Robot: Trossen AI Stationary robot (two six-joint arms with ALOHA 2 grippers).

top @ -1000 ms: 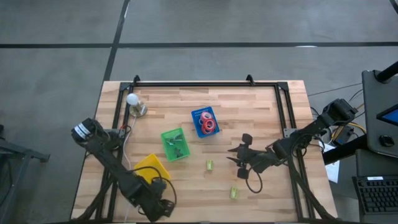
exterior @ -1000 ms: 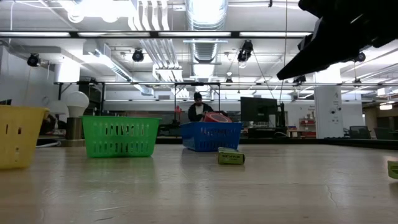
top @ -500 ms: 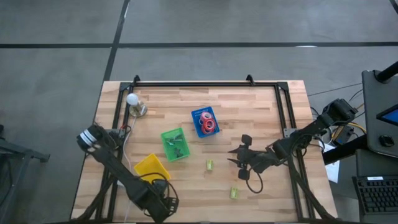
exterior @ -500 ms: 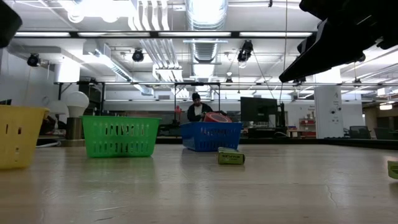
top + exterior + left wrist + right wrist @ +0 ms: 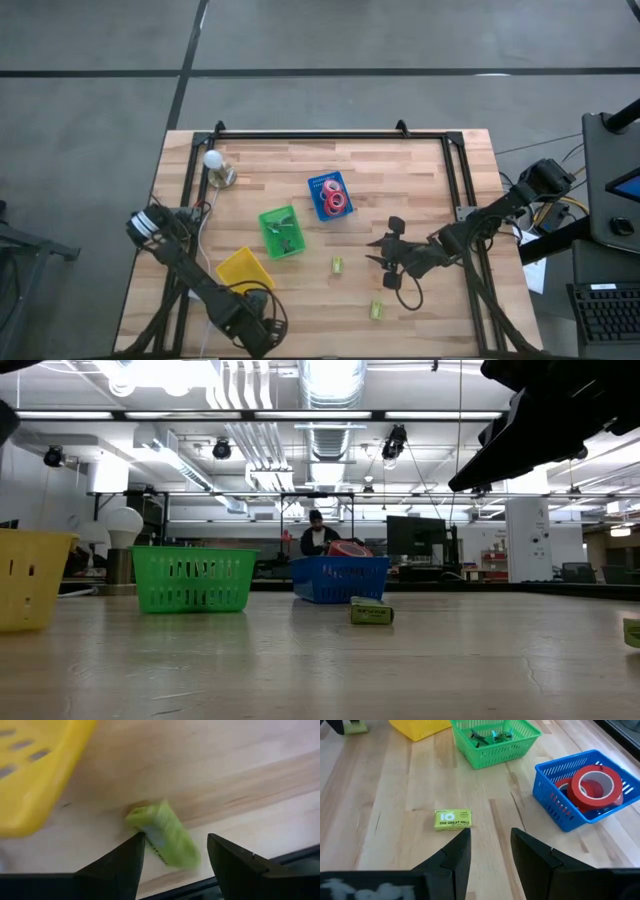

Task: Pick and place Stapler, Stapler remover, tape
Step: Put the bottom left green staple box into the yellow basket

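Note:
My left gripper (image 5: 250, 325) hangs open at the table's near edge, just near of the yellow bin (image 5: 245, 268). A small green box (image 5: 162, 840) shows blurred between its fingertips (image 5: 176, 837). My right gripper (image 5: 385, 252) is open above bare wood, right of centre, and holds nothing (image 5: 490, 835). Red tape rolls (image 5: 592, 784) lie in the blue bin (image 5: 330, 196). Staple removers (image 5: 490, 735) lie in the green bin (image 5: 280, 232). Two more green boxes lie flat on the table (image 5: 337, 264) (image 5: 377, 309). My left gripper has its fingers on either side of the green box (image 5: 150, 827); whether they touch it, I cannot tell, because the box is blurred.
A white bulb on a stand (image 5: 215, 165) is at the far left, with a cable running toward the near edge. A black frame (image 5: 310, 134) borders the table's far side. Bare wood lies between the bins and my right gripper. A person (image 5: 318, 536) shows far behind the table.
My left arm has shifted: its upper joint at the table's left edge has moved toward the near edge, and the gripper has gone down toward the table.

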